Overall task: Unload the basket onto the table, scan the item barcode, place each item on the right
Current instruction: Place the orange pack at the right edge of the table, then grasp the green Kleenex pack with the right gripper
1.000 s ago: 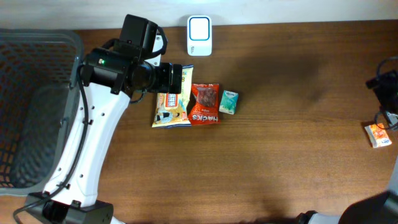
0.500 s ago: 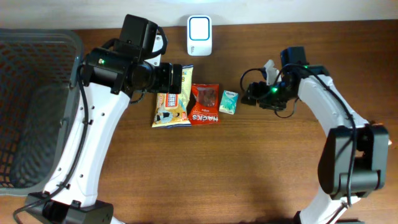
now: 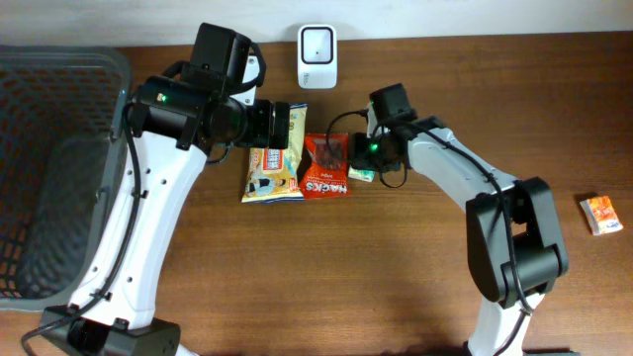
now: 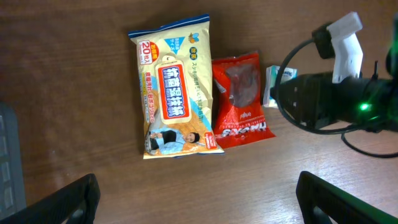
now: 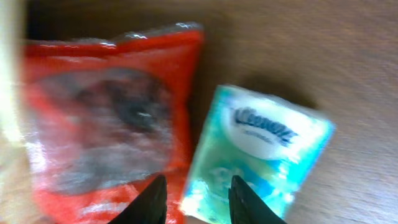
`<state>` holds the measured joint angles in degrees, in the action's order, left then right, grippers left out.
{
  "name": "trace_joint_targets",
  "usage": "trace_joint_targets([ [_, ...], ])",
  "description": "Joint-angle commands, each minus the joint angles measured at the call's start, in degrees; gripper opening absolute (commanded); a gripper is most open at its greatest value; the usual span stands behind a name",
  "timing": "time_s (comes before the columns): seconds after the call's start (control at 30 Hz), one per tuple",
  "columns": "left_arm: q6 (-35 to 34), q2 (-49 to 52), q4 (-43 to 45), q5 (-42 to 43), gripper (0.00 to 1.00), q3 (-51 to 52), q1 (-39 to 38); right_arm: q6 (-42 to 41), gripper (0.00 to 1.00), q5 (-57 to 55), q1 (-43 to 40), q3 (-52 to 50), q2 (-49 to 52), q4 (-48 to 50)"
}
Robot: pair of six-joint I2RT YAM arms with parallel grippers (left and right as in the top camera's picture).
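Though the wooden table point(image 3: 297, 277) is hard and grained, the Kleenex tissue pack point(image 5: 258, 155) on it is soft, glossy and squarish, just beside a crinkly red snack bag point(image 5: 106, 124). The right gripper point(image 5: 198, 198) hangs over the pack's edge, its fingers narrowly apart; I cannot tell whether they pinch it. The left gripper point(image 4: 202, 196) gapes wide.

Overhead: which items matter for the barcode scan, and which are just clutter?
In play (judging by where the arm is): tissue pack, right gripper over its edge, white scanner.
Lying about: red snack bag, wipes pack, orange box, basket.
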<state>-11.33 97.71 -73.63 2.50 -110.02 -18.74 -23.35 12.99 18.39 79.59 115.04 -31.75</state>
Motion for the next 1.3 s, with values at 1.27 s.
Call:
trace_joint_targets([
  [1.27,0.74,-0.66,0.07,-0.39,0.99,-0.15,0.04,13.77,0.04,42.27,-26.36,-2.16,4.37,-14.86],
])
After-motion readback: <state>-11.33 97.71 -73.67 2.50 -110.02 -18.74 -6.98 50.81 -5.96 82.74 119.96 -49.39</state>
